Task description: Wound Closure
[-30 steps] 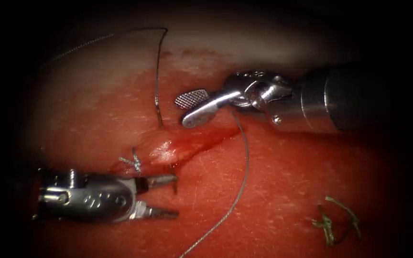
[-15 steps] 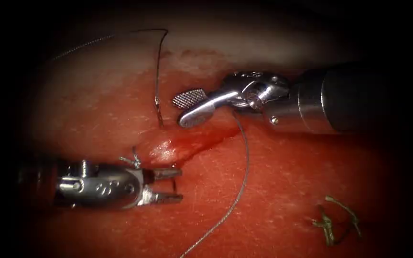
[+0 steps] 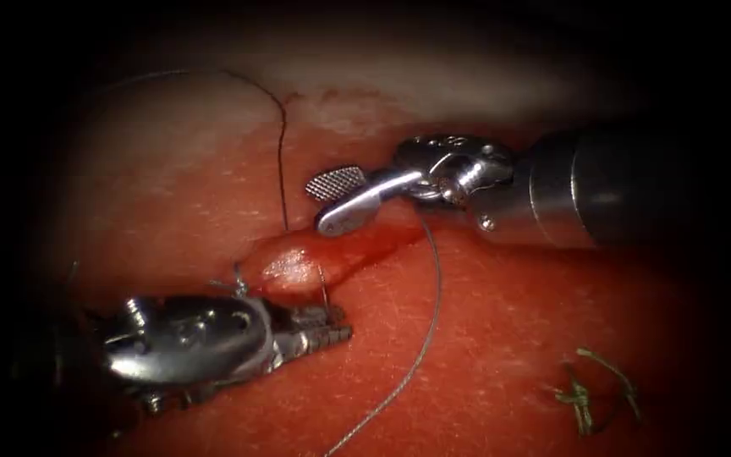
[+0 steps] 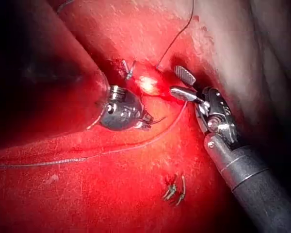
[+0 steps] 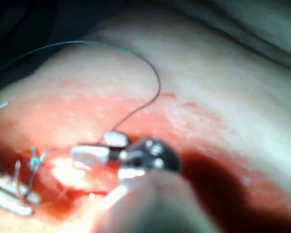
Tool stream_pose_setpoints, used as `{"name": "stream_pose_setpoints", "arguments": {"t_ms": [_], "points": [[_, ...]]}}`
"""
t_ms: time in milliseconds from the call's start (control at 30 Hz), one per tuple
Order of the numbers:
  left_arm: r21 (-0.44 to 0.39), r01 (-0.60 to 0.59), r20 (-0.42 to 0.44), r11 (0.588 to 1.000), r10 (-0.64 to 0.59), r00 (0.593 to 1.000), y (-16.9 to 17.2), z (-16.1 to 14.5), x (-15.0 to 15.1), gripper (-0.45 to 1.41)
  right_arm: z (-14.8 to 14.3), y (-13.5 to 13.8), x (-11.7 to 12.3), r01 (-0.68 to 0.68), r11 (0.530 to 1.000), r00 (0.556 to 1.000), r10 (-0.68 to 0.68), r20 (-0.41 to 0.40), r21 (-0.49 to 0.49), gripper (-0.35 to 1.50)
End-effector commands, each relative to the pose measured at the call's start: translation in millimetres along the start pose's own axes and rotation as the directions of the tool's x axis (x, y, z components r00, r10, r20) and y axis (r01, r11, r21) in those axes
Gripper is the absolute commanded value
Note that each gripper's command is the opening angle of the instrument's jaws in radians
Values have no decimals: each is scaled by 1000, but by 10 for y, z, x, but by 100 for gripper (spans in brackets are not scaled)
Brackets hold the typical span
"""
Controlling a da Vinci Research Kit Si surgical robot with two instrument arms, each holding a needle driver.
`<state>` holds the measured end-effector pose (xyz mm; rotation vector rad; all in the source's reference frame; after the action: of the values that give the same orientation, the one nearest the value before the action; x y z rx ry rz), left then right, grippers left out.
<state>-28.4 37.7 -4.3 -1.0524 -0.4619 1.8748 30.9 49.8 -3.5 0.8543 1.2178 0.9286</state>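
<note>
Left tool point(image 3: 332, 326) lies low at the left end of the cut point(image 3: 357, 245), fingers closed on the needle point(image 3: 323, 288); the needle's exposed end stands nearly upright out of the tissue point(image 3: 509, 338) at the cut's near lip, long axis vertical, tip sticking out past the left tool's fingers; right tool point(image 3: 336, 199) sits above the cut, fingers parted, holding nothing; thread point(image 3: 425, 330) trails toward the lower edge; a knot point(image 3: 237, 283) sits left of the needle.
</note>
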Motion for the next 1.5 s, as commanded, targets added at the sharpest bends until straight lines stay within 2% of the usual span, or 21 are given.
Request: {"name": "stream_pose_setpoints", "arguments": {"t_ms": [33,133,167,233,333,367,433,500,533,600,633,667,733,767,867,1100,1233,1367,1433,1500], "points": [[-41,83,3,996,-83,997,6,7,-6,-35,7,1,-5,0,1000,1000,0,1,3,125],[-101,206,25,973,-204,979,11,4,-4,-35,4,-2,-6,-1,1000,1000,1,3,5,125],[-129,286,44,949,-283,958,15,1,-2,-35,1,-4,-6,-2,1000,1000,2,4,7,125],[-174,357,62,918,-352,934,20,-3,0,-35,-2,-5,-6,-2,1000,1000,2,6,10,125],[-245,392,69,887,-388,919,29,-14,7,-35,-10,-5,-7,-3,1000,1000,2,11,16,125],[-259,365,61,894,-362,930,31,-17,11,-35,-12,-5,-7,-3,1000,1000,2,12,17,125],[-263,142,-5,954,-148,989,35,-22,20,-35,-15,-5,-7,-2,1000,1000,2,13,19,125],[-211,-76,-83,975,60,995,39,-27,28,-35,-17,-5,-8,-2,1000,1000,2,14,20,125],[-145,-245,-92,959,234,968,42,-31,35,-35,-18,-6,-8,-2,1000,1000,1,17,23,127],[-78,-396,-81,915,390,917,45,-34,42,-35,-18,-7,-9,-2,1000,1000,1,17,24,127],[-54,-439,-77,897,435,897,47,-36,45,-35,-18,-7,-10,-2,1000,1000,1,17,24,128],[5,-533,-63,846,533,844,49,-39,52,-35,-18,-9,-11,-2,1000,1000,1,17,24,128],[46,-588,-48,808,589,806,48,-41,58,-35,-19,-11,-12,-3,1000,1000,2,15,26,127],[78,-646,-36,760,649,760,46,-43,67,-35,-20,-13,-13,-40,999,999,39,11,32,123],[118,-689,-14,715,695,719,37,-45,80,-35,-25,-18,-11,-87,996,996,87,-3,25,120],[176,-685,16,707,693,721,17,-49,91,-35,-55,-25,0,-109,992,993,107,-39,-60,120],[222,-692,44,687,702,711,7,-48,91,-35,-70,-35,-4,-119,993,993,119,2,-16,122],[251,-726,99,640,730,677,5,-39,67,-35,-70,-44,-7,-217,976,976,217,-9,4,118],[276,-758,152,592,751,642,3,-26,44,-35,-63,-45,-5,-336,942,940,335,-61,-11,115],[286,-769,183,572,755,630,2,-20,34,-35,-60,-45,-6,-376,926,924,374,-79,-17,113]]}}
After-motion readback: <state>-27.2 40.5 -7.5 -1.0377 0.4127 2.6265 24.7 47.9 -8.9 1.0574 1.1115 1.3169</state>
